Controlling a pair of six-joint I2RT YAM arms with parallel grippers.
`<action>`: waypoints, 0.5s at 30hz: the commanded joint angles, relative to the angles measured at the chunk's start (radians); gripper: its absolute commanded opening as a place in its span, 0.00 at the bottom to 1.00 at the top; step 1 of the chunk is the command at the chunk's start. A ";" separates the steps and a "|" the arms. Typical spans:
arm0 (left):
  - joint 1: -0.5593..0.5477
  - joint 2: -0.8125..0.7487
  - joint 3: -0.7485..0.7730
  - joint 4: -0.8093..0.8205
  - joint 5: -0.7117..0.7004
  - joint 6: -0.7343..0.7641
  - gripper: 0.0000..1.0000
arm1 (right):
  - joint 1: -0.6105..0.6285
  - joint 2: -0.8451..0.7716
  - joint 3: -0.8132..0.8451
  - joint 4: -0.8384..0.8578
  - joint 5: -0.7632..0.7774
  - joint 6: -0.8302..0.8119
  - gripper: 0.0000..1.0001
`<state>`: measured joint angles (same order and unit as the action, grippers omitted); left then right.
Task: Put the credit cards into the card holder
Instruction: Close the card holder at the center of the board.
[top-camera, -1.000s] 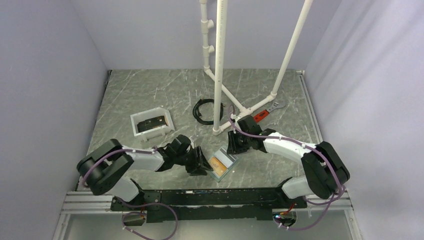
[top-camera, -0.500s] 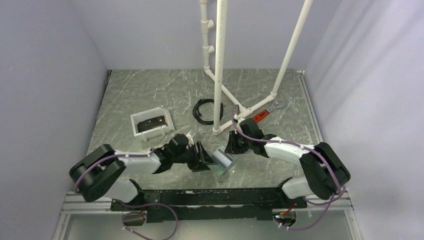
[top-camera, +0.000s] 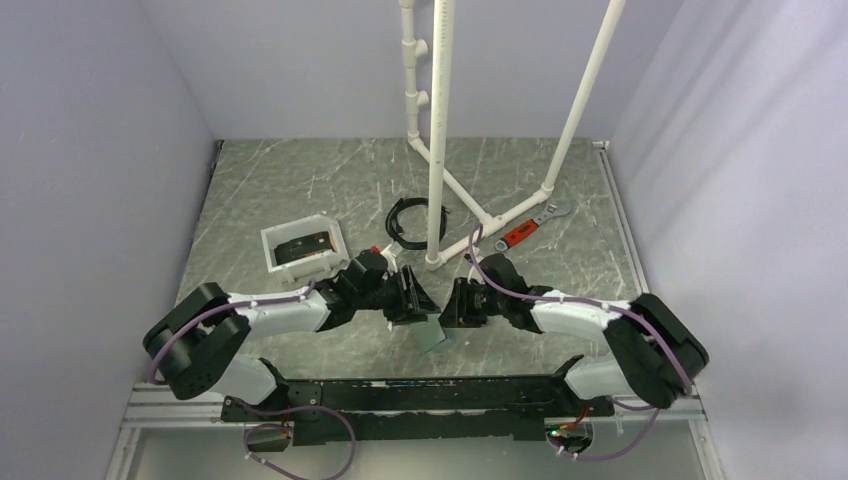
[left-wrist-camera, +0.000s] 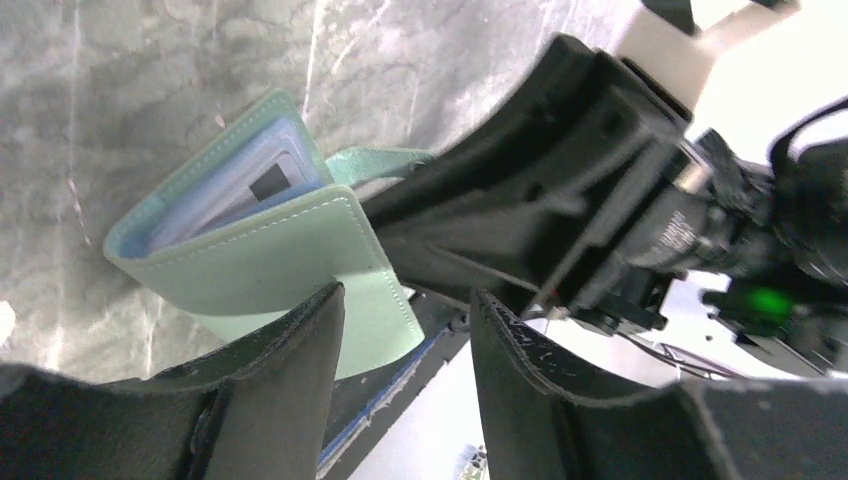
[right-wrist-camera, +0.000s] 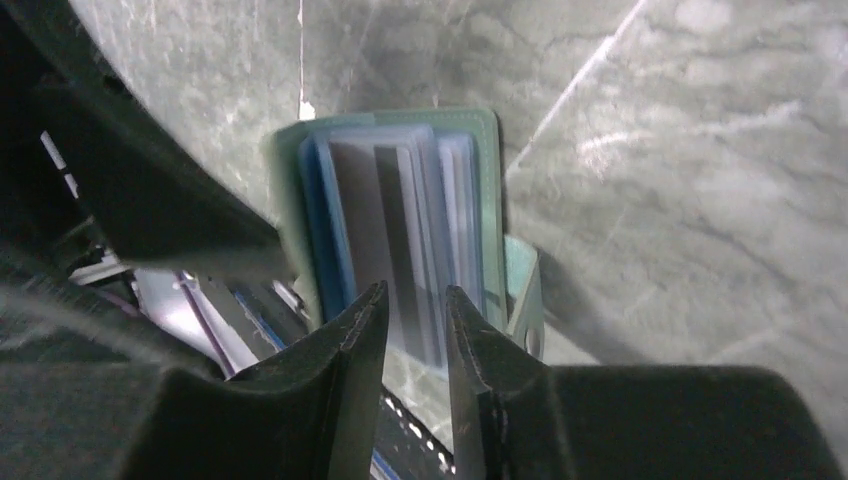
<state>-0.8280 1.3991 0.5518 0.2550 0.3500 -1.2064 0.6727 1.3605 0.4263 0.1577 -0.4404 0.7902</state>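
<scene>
Jaws first: your left gripper (left-wrist-camera: 407, 298) has its fingers parted. Only a corner of the card holder (left-wrist-camera: 262, 255) pokes into the gap, against one finger and clear of the other, so it grips nothing. Your right gripper (right-wrist-camera: 415, 292) has its fingers drawn close together, and the holder's light blue inner leaves run down into the narrow slot between them. You cannot tell whether it is pinched on the holder. You will find the holder between the two grippers at the front middle of the table (top-camera: 300, 180). It is partly folded, with its grey-green cover toward the left wrist camera, its pockets fanned toward the right one, and its strap tab beside the right fingers. Grey strips show in the pockets; whether they are cards is unclear. Whether its lower edge rests on the table is hidden. Dark credit cards (top-camera: 305, 247) lie in the white tray (top-camera: 267, 250) beyond your left arm, well apart from the holder. A black cable coil (top-camera: 403, 218) and a red-handled wrench (top-camera: 522, 232) lie farther back by the white pipe frame (top-camera: 437, 130).
</scene>
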 joint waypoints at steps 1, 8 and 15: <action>0.007 0.072 0.061 -0.006 0.010 0.048 0.54 | -0.007 -0.143 0.087 -0.247 0.089 -0.097 0.34; 0.009 0.154 0.097 -0.019 0.013 0.072 0.40 | -0.023 -0.202 0.185 -0.448 0.197 -0.271 0.38; 0.010 0.205 0.148 -0.163 -0.011 0.118 0.19 | -0.027 -0.096 0.243 -0.467 0.211 -0.365 0.31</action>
<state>-0.8215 1.5799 0.6548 0.1688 0.3553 -1.1370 0.6491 1.2179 0.6182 -0.2623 -0.2600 0.5083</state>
